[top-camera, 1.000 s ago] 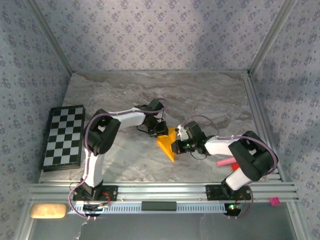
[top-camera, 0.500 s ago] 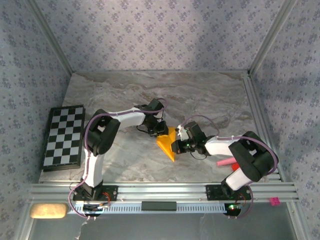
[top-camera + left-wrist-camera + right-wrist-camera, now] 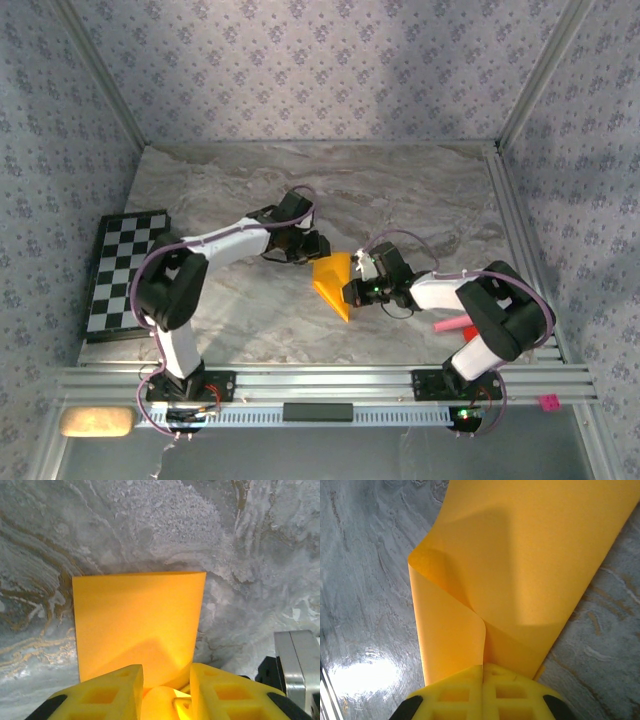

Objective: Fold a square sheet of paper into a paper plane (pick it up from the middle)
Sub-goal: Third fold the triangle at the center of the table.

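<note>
One orange paper sheet (image 3: 332,283), partly folded, mid-surface, a bit toward the near edge. Long axis runs far-to-near: narrow tip points at the near edge, wide end faces the far edge. Two tools: right tool (image 3: 483,668) pressed together, pinching a curled fold of the sheet; left tool (image 3: 166,671) partly open, raised above the sheet. One chequered board (image 3: 125,272) at the left edge, one pink stick (image 3: 450,325) near the right edge.

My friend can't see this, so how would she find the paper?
Look at the middle of the marble table. The paper is there, a pointed shape. It is orange-yellow, unlike the pink stick or the chequered board.
</note>
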